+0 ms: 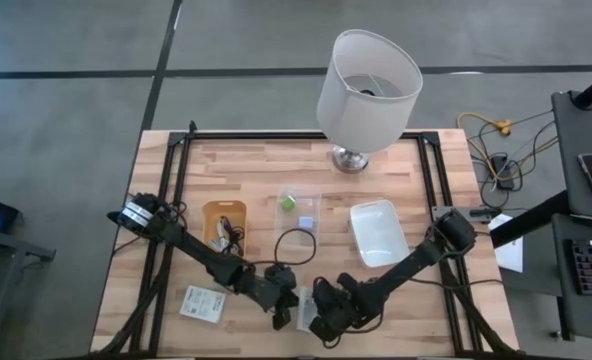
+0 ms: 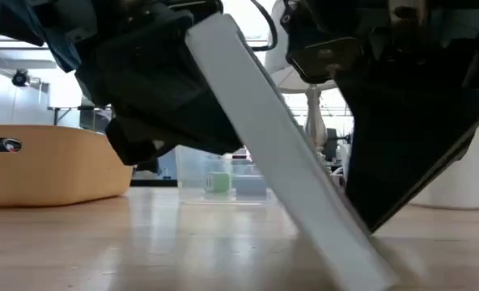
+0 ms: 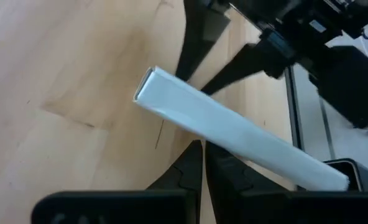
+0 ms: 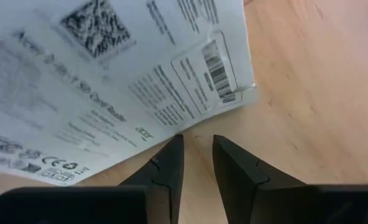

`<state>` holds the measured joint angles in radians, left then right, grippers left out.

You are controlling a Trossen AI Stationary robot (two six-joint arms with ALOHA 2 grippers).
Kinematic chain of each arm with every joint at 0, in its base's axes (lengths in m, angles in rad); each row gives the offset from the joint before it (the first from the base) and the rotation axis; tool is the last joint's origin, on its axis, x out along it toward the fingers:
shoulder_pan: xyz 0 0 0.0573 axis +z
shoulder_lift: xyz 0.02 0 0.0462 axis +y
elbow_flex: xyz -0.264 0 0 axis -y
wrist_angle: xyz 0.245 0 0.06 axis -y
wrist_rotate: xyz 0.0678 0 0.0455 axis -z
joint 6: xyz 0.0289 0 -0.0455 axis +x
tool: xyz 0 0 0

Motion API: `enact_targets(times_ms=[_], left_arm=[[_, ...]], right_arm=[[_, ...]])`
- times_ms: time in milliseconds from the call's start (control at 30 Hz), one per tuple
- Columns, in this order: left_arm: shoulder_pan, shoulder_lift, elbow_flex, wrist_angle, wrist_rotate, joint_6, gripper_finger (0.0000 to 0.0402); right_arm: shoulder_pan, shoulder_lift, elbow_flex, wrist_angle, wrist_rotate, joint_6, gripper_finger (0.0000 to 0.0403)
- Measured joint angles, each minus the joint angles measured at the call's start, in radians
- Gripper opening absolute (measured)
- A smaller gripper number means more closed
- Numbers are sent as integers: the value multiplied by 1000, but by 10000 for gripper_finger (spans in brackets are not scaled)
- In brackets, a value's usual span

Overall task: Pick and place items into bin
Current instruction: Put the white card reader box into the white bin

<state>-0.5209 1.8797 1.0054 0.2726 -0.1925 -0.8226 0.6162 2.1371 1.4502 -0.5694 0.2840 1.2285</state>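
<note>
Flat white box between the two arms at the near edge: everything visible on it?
The flat white cardboard box is thin and rectangular, with a barcode, QR code and small grey print on one broad face. It stands tilted, one end on the wooden table, between both grippers. Which jaws grip it cannot be told.

White packet [image 4: 109,81] with black print, a barcode and a QR code; pale wood-grain table [image 1: 246,170]; tan-orange bin [image 1: 223,222]; white lamp [image 1: 368,85].
</note>
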Motion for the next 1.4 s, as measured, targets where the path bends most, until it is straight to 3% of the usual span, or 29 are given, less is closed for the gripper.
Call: enact_targets(times_ms=[233,367,667,833,1100,1400], left_arm=[[-1,0,0,-5,0,2,3],[0,-1,0,-3,-4,2,3],[9,-1,1,25,-13,26,3],[11,0,3,54,-25,27,3],[18,-1,11,61,-26,46,3],[21,63,65,65,-1,70,3]], right_arm=[[13,-103,-4,-152,47,22,77],[12,-175,-3,-111,41,-56,90],[12,-195,52,-104,45,-336,187],[12,-184,82,-108,26,-343,223],[26,-184,96,-109,0,-544,226],[28,-184,135,-237,-7,-692,226]])
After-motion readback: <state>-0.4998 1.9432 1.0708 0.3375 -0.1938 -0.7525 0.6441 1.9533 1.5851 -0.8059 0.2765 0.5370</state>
